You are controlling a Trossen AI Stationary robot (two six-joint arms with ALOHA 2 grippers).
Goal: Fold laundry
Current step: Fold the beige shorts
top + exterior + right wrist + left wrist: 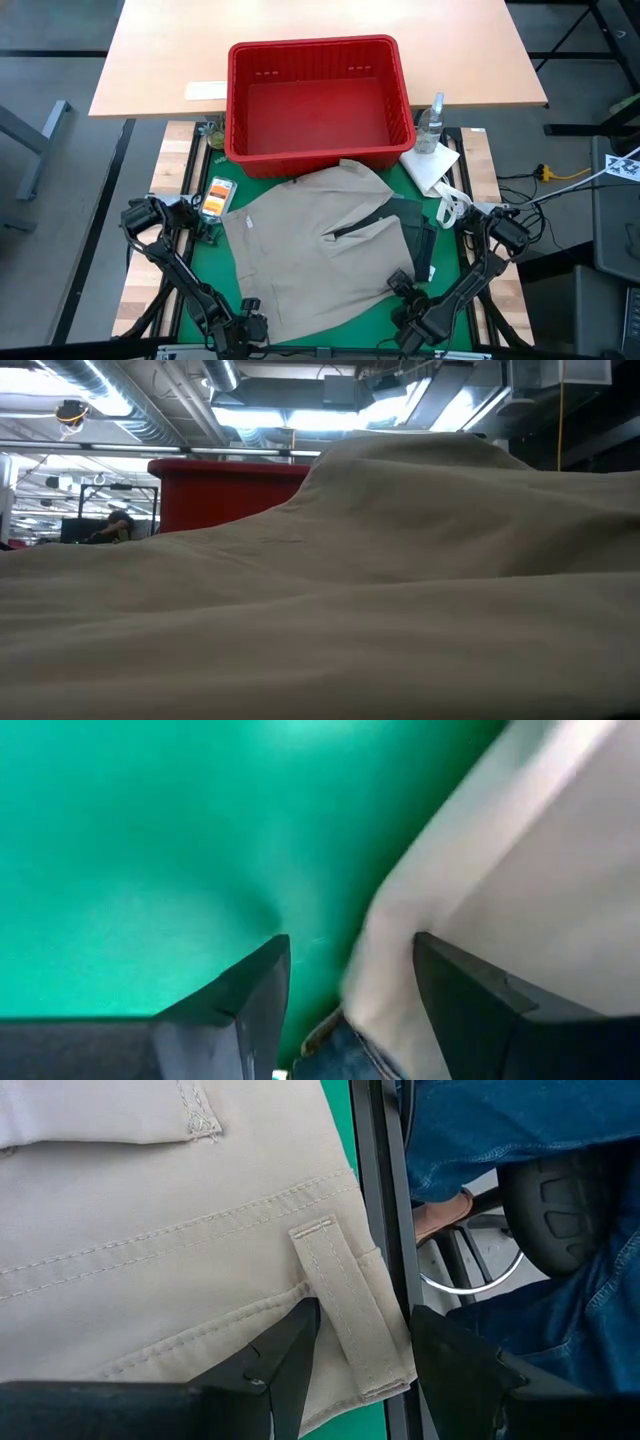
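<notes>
A: From above, where is the garment?
B: The beige khaki piece point(300, 255) lies spread on the green surface point(445, 250) before the red basket point(318, 100).
A: And the wrist views?
B: The left claw point(362, 1342) straddles a belt loop point(345, 1300), spread; the right claw point(350, 975) straddles an edge, spread. Likely gripping comes next, then folding.

Trousers point(300, 260) on mat point(415, 185) (basket point(318, 100) just behind)

- Beige khaki piece point(300, 260) lay spread mostly flat over the green surface point(452, 245), rumpled, one edge near the red basket point(318, 100).
- Belt loop point(345, 1305) and stitched waistband showed at its near corner.
- Dark garment point(415, 235) peeked out beneath its right side.
</notes>
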